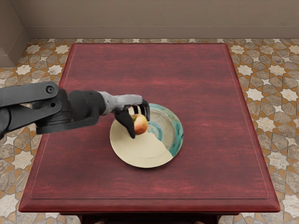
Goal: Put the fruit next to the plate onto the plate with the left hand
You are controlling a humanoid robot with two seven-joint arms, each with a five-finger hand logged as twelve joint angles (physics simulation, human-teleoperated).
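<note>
Gripping the fruit [140,124] in the left hand [132,115], fingers [146,111] curled round it, over the plate's [174,140] left half, middle of the table [140,65].

Fruit [140,124] over plate [145,150] on table [187,79]

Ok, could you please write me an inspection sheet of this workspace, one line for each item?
Surface: dark red wooden table, glossy top.
Job's things: cream and teal plate near the table's middle; red-yellow fruit over the plate's left part, in the hand; whether it touches the plate cannot be told.
Clutter: nothing seen.
Grippers: left hand over the plate's left rim, fingers curled around the fruit; right hand not in view.
Cables: nothing seen.
Surroundings: patterned tile floor, beige wall behind.
</note>
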